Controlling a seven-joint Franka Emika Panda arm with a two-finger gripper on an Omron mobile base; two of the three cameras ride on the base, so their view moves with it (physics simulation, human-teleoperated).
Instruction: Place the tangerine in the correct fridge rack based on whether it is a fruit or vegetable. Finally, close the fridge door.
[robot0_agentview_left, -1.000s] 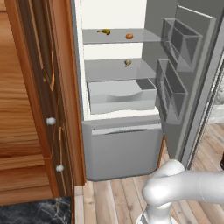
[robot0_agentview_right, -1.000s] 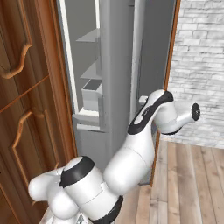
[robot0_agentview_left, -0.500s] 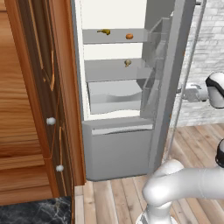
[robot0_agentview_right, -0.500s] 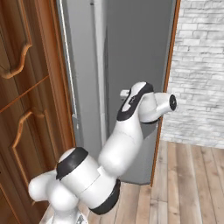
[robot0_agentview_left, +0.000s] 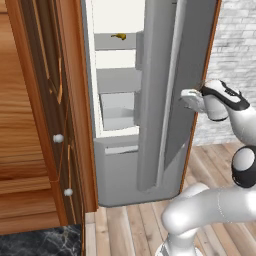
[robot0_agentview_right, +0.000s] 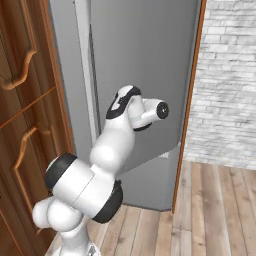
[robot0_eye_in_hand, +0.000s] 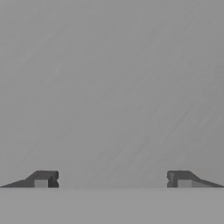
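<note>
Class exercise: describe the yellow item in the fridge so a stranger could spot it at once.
Find the tall grey fridge door, partly shut beside the wooden cabinet. In the gap left of it, look on the top rack. The banana is small, curved, and the sole yellow thing among grey and white.

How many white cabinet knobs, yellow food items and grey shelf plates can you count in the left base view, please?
White knobs: 2
Yellow banana-like item: 1
Grey shelf plates: 2, the fridge rack and the lower shelf
Total: 5
</note>
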